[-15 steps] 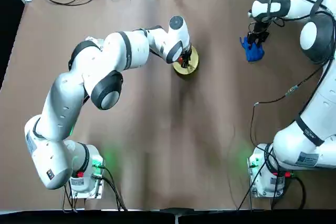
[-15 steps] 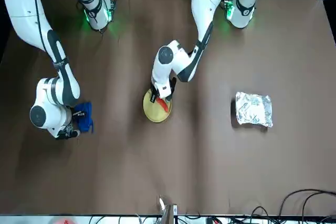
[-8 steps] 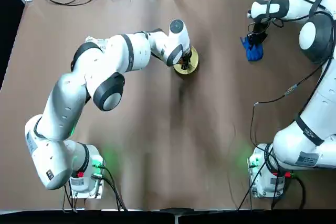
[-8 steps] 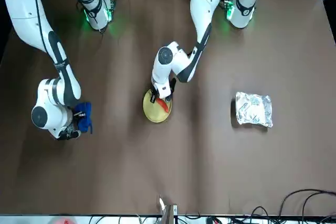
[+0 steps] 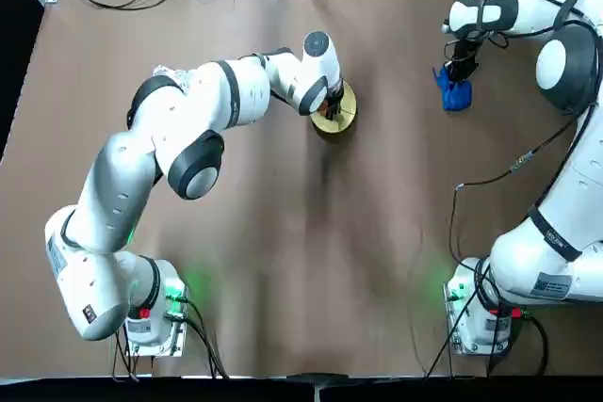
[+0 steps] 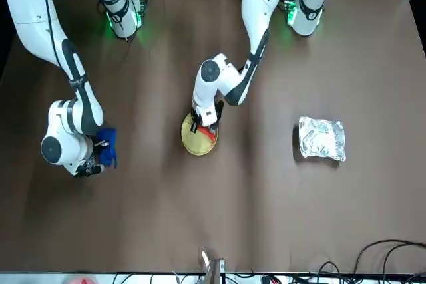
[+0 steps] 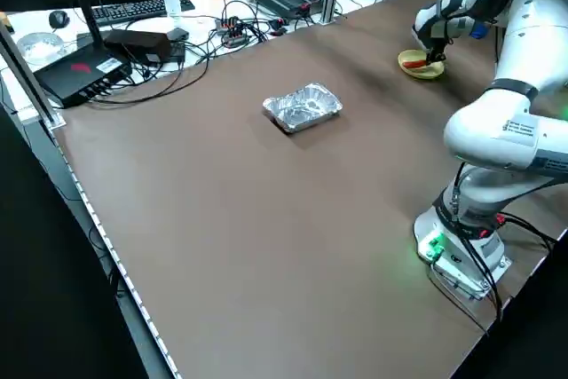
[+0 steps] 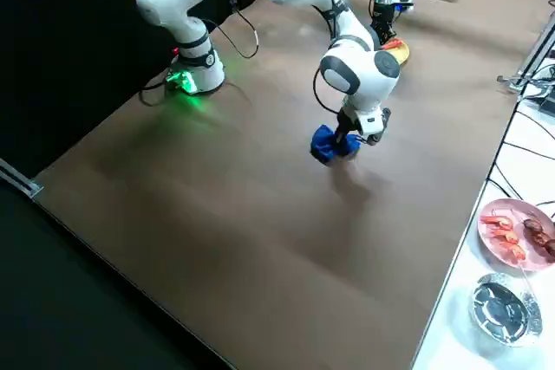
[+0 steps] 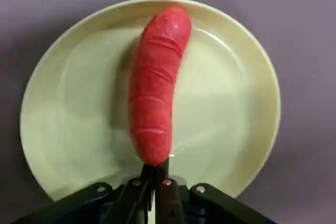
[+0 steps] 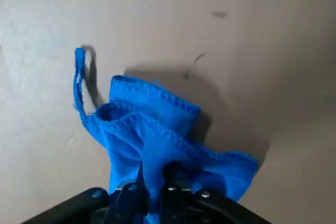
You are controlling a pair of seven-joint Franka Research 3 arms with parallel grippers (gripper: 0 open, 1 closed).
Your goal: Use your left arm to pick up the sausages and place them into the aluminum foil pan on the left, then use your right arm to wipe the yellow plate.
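The yellow plate (image 9: 220,124) holds one sausage (image 9: 157,87) (the left gripper's (image 9: 155,169) fingertips pinch its end).

left fingertips (image 9: 156,170): contact with sausage (image 9: 159,85) unclear | foil pan (image 7: 303,107): interior indistinct | plate (image 9: 220,93): six-o'clock rim hidden

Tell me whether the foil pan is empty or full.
Empty: the foil pan shows only bare, crinkled foil inside.
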